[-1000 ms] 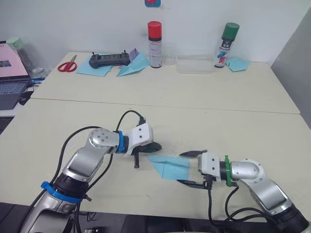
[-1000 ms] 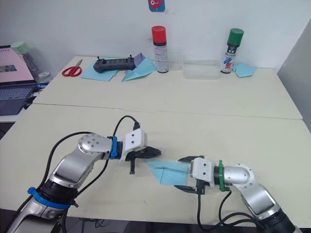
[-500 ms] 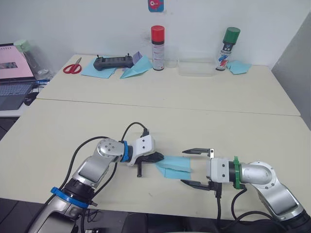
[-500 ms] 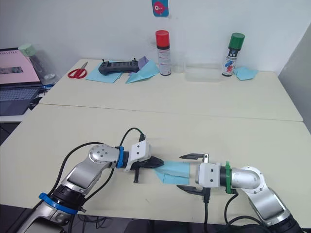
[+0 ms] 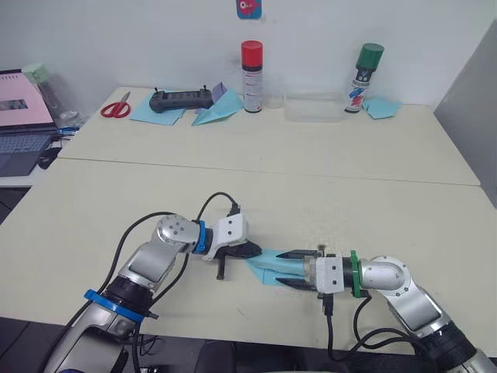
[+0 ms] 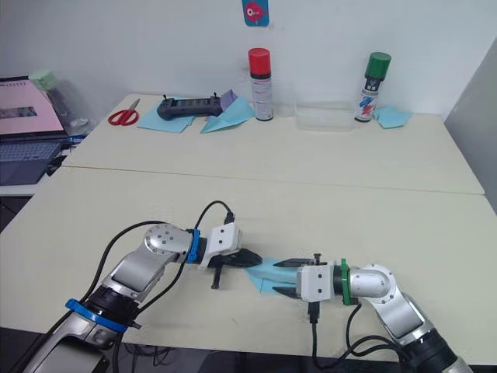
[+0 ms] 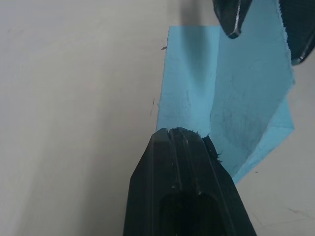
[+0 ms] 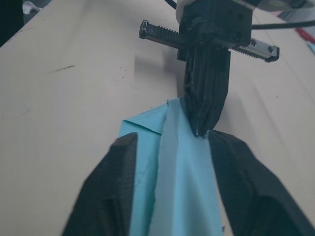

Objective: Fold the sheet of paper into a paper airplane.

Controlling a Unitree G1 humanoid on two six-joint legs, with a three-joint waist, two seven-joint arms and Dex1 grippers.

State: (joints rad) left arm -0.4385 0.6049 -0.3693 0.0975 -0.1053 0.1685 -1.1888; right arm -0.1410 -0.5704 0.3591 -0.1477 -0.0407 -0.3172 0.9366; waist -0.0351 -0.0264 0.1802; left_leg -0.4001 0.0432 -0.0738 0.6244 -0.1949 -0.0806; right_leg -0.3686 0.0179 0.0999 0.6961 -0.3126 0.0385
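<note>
The sheet of paper (image 5: 272, 268) is a folded light-blue strip with a raised crease, lying on the near table between my two grippers. My left gripper (image 5: 250, 250) is shut on the paper's left end; in the left wrist view its closed black fingers (image 7: 177, 147) meet the paper (image 7: 236, 88) at a ragged edge. My right gripper (image 5: 283, 270) reaches in from the right. Its two fingers (image 8: 118, 167) stand apart on either side of the paper (image 8: 182, 187), facing the left gripper (image 8: 204, 125) tip to tip.
On the far table stand a red-capped spray can (image 5: 250, 74), a green-capped can (image 5: 365, 78) and a clear tray (image 5: 312, 107). A black controller (image 5: 180, 98), a blue paper dart (image 5: 216, 113), red scissors (image 5: 115, 107) and a teal scrap (image 5: 382, 107) lie there too. A laptop (image 5: 19, 116) sits at the left.
My right gripper has moved left onto the paper's right end, and its wide-open fingers have narrowed around it. The left gripper has come down, still shut, onto the paper's left end.
</note>
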